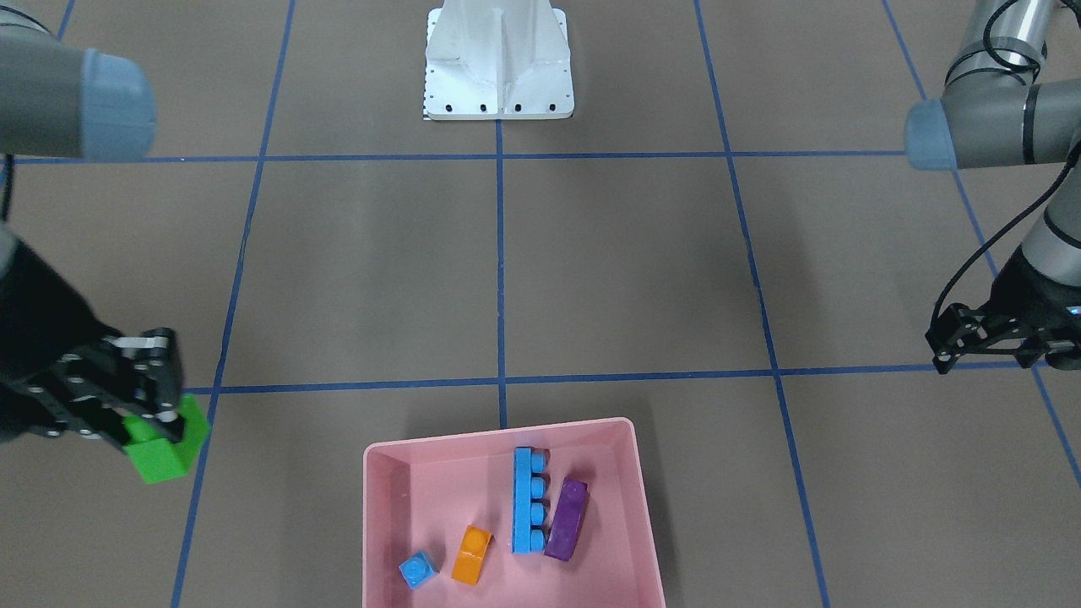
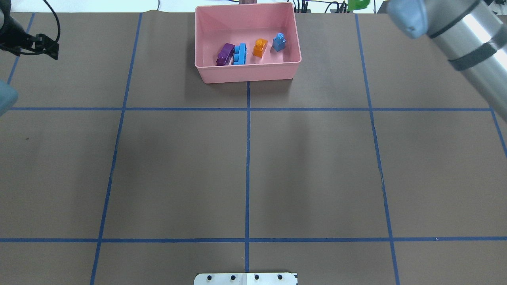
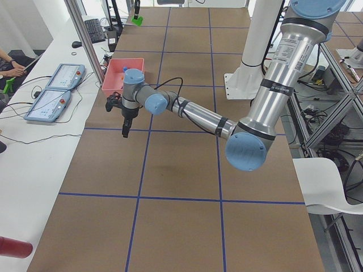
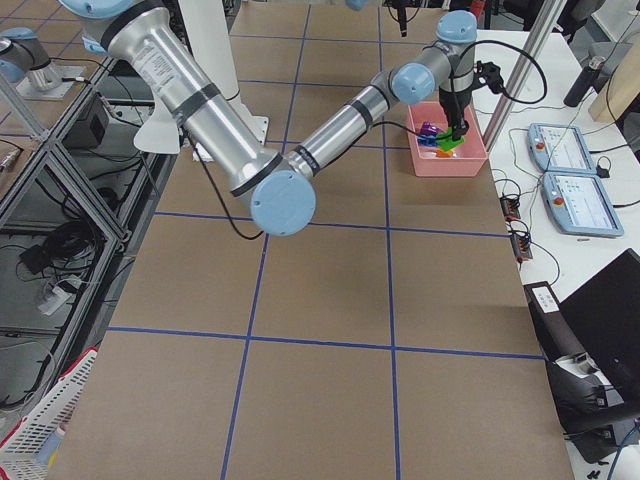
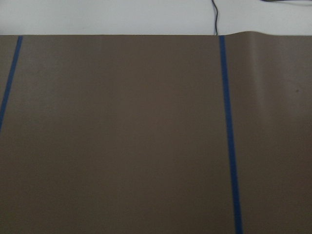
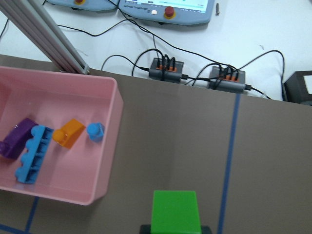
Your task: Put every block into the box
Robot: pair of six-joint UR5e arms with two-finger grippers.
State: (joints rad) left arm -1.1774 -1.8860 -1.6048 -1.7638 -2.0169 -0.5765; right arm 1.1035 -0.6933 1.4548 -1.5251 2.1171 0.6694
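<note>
The pink box (image 1: 625,507) stands at the table's far edge, also in the overhead view (image 2: 247,73) and the right wrist view (image 6: 105,146). In it lie the long blue brick (image 1: 529,500), the purple brick (image 1: 567,517), the orange sloped brick (image 1: 471,553) and the tiny blue cube (image 1: 418,570). My right gripper (image 1: 160,418) is shut on the green brick (image 1: 165,452), held above the table beside the box, outside its wall (image 6: 175,212). My left gripper (image 1: 942,350) hangs empty far on the other side, and its fingers are open.
The white metal base (image 1: 498,67) stands at the robot's side of the table. Beyond the far table edge lie control tablets (image 6: 165,7), cables and power boxes (image 6: 165,70). A metal post (image 6: 48,34) rises near the box's corner.
</note>
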